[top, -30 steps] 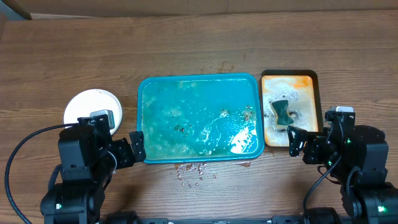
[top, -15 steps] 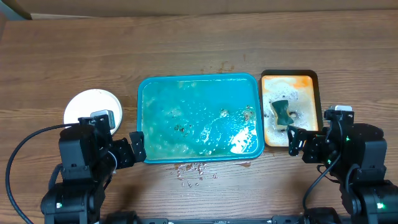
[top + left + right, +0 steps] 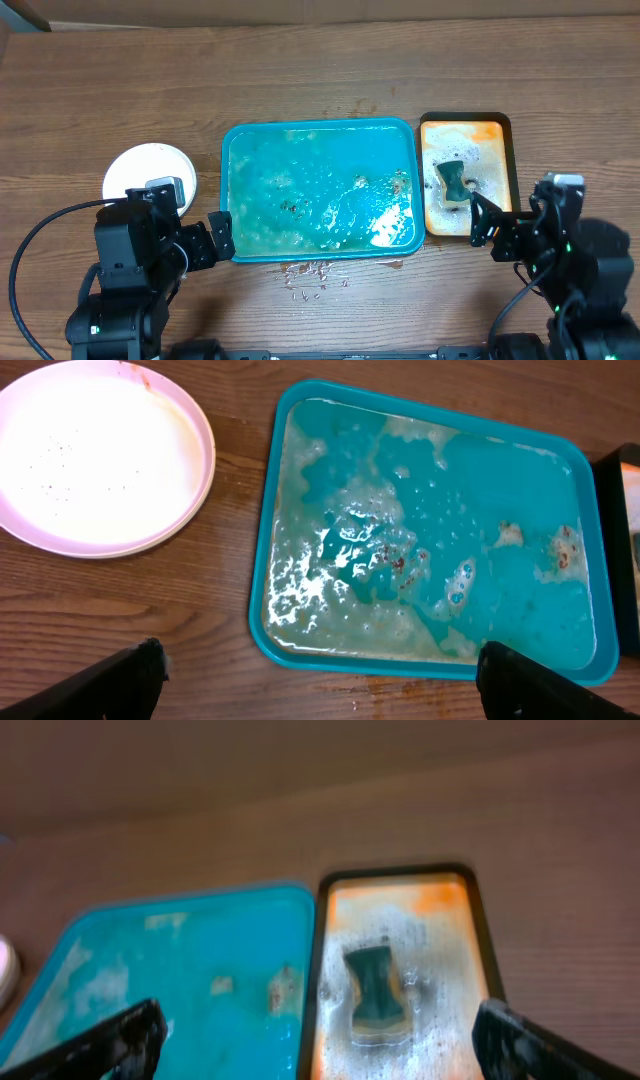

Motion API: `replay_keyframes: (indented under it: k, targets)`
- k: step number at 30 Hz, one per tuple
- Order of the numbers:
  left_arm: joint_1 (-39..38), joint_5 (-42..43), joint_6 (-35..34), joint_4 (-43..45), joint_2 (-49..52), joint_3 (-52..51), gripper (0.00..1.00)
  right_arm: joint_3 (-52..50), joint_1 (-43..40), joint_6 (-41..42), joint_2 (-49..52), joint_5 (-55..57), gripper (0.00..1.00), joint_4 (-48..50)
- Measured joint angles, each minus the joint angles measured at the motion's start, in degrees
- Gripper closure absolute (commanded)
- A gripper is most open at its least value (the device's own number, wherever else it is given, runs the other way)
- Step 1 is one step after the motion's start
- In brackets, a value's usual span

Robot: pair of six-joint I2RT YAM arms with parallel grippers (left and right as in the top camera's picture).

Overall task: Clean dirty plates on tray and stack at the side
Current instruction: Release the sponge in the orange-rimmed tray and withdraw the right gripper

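A plate lies on the table left of the tray, white with dark specks and a brown-orange smear; the left wrist view shows it at upper left. The teal tray [image 3: 320,124] holds only foamy water and brown food bits, no plate. My left gripper [image 3: 215,238] hovers open at the tray's near left corner, with its jaws wide over the tray's left rim. My right gripper [image 3: 482,222] is open and empty above the near end of the orange tray; the teal tray [image 3: 150,970] appears at left there.
A narrow orange tray [image 3: 505,170] with foam and a dark green sponge [image 3: 452,182] sits right of the teal tray; the right wrist view shows the sponge [image 3: 375,985] too. Brown crumbs and drips [image 3: 310,275] lie on the wood in front of the teal tray.
The right arm has shifted slightly to the right and its gripper has risen a little over the orange tray. The left arm and the plate have not moved.
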Motion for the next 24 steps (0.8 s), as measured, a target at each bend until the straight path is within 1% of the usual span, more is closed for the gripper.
replay_keyframes:
  k: [7,13,19,24]
  targets:
    - [0.0,0.02,0.0,-0.04,0.22,-0.02,0.0,-16.7,0.0,0.0,-16.31,0.7,0.0,25.79]
    - [0.0,0.0,0.0,-0.02,0.22,-0.09,0.0,-28.24,-0.04,0.0,-25.03,1.05,0.0,40.39]
    - [0.0,0.0,0.02,-0.02,0.22,-0.09,0.0,-37.44,-0.61,-0.02,-29.7,1.11,0.0,49.03]
    - [0.0,0.0,0.0,-0.02,0.22,-0.09,0.0,-41.0,-1.46,-0.02,-29.81,1.92,0.0,51.43]
